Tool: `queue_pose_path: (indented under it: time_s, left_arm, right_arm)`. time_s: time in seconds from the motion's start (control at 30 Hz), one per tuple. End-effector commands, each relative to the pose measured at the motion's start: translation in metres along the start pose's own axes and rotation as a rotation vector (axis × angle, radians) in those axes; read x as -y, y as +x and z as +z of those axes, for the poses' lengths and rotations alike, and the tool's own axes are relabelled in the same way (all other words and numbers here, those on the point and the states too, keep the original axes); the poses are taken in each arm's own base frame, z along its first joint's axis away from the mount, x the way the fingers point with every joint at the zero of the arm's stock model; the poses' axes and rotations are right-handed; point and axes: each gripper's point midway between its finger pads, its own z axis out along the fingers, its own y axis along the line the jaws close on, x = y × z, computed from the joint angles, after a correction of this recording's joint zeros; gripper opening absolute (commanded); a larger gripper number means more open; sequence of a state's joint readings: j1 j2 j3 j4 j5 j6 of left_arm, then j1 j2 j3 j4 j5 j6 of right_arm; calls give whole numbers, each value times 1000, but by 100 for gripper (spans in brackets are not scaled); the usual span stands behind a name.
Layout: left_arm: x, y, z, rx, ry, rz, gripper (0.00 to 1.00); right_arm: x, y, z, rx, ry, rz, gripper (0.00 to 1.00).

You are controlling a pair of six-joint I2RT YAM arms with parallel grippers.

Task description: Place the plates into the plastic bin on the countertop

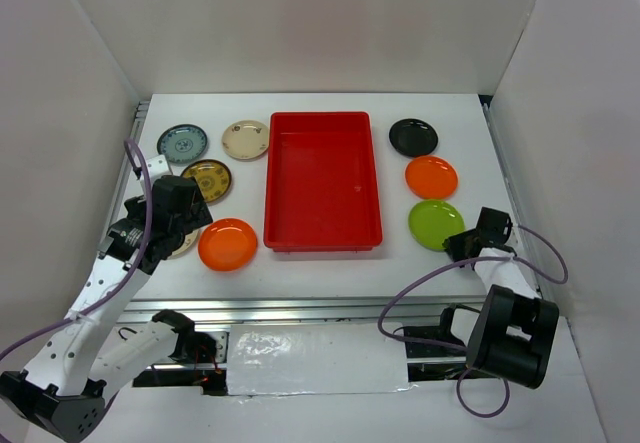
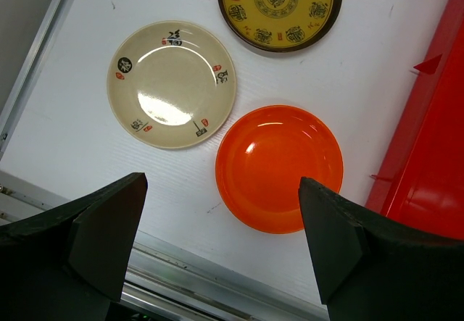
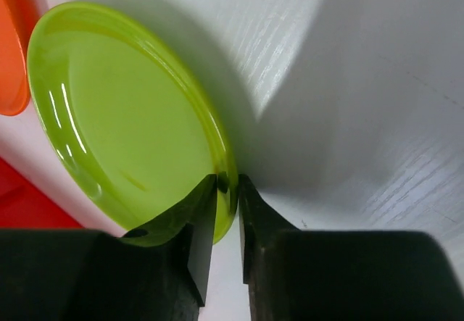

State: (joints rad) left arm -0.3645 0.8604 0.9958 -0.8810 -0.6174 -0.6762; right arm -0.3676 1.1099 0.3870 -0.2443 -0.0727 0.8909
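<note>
The red plastic bin (image 1: 270,183) sits mid-table with nothing in it. Left of it lie a teal plate (image 1: 183,144), a cream plate (image 1: 245,140), a brown-gold plate (image 1: 207,180), an orange plate (image 1: 228,244) and a second cream plate (image 2: 171,83). Right of it lie a black plate (image 1: 413,137), an orange plate (image 1: 431,176) and the lime green plate (image 1: 435,224). My left gripper (image 2: 221,190) is open and empty, above the countertop near the left orange plate (image 2: 279,167). My right gripper (image 3: 228,183) is shut on the near right rim of the lime plate (image 3: 116,111).
White walls enclose the countertop on three sides. A metal rail (image 1: 300,308) runs along the near edge. The bin's wall (image 2: 435,140) stands just right of the left orange plate. The right orange plate (image 3: 9,60) lies close beside the lime one.
</note>
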Motion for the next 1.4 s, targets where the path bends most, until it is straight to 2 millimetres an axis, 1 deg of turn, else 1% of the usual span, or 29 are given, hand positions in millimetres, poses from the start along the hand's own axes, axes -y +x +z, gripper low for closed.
queue_pose_path:
  time_s: [0.0,0.13,0.2,0.27,0.3,0.33,0.37,0.43,0.47,0.5,0.57,0.6,0.63,0.67,0.7,0.73,0.77,0.8,0.83,0.87,0.9,0.97,1.0,1.03,1.07,1.1,1.17,1.33,1.37]
  left_arm:
    - [4,-8,-3,28,24,2,99]
    - [2,-9,-3,35,19,-5,99]
    - [1,-10,-4,38,15,-6,99]
    - [0,-10,-4,40,11,-9,99]
    - [0,-10,-4,40,8,-12,99]
    - [-1,-10,-4,42,7,-13,99]
    - [-1,-11,-4,44,5,-13,99]
    - [-1,-11,-4,43,6,-11,99]
    - [-1,-10,-4,40,4,-10,99]
    - [0,-10,-3,39,3,-9,99]
    - [1,-9,-2,33,5,-5,99]
    - [1,-9,-2,33,5,-7,99]
    - [0,-9,-2,32,1,-6,99]
    - [0,-11,-2,34,-1,-9,99]
    - [-1,-12,-3,37,-7,-20,99]
    - [-4,-13,-3,43,-18,-28,99]
    - [-7,-15,-5,52,-22,-43,99]
    - [-9,-17,-6,59,-21,-52,99]
    - [-11,-18,-6,70,-20,-62,99]
    - [-11,-18,-7,72,-17,-63,99]
    - [-10,-19,-8,75,-13,-63,99]
    - [-11,-19,-8,79,-13,-65,99]
    - [-11,-18,-7,76,-14,-64,99]
    - [-10,-17,-7,73,-11,-58,99]
    - [-9,-17,-6,71,-9,-57,99]
    - [-9,-17,-5,69,-8,-52,99]
    - [-6,-16,-3,60,0,-41,99]
    - [-3,-13,3,33,-11,-23,99]
    - [-2,-12,4,28,-12,-20,99]
  right_arm:
    - [1,-2,3,15,-16,20,23]
    - [2,-2,-3,24,-24,42,0]
    - [3,0,-9,25,-28,62,0]
    - [-8,-1,-25,52,-90,96,0]
    - [-16,-3,-34,73,-121,105,0]
    - [-29,-16,-51,149,-180,135,0]
    - [-32,-18,-60,172,-191,142,0]
    - [-59,-33,-92,247,-295,144,0]
    - [-67,-35,-101,254,-316,137,0]
    - [-87,-38,-119,259,-372,114,0]
    - [-110,-35,-127,225,-410,60,0]
    - [-134,-23,-130,173,-448,-3,0]
    - [-149,-14,-130,133,-476,-67,0]
    - [-186,-9,-148,99,-573,-123,0]
    - [-199,7,-122,12,-517,-186,0]
    - [-218,37,-121,-67,-535,-305,0]
    - [-253,42,-139,-97,-579,-361,0]
    - [-263,61,-106,-163,-503,-415,0]
    - [-274,82,-100,-209,-499,-485,0]
    - [-302,84,-109,-212,-537,-501,0]
    - [-286,104,-64,-280,-426,-519,0]
    - [-334,112,-71,-290,-492,-538,0]
    - [-332,127,-42,-328,-440,-560,0]
    - [-336,136,-33,-345,-429,-573,0]
    - [-354,146,-40,-346,-461,-595,0]
    - [-350,161,-19,-378,-425,-610,0]
    - [-358,176,-3,-402,-418,-621,0]
    - [-357,188,27,-422,-400,-600,0]
    - [-354,192,34,-425,-385,-603,5]
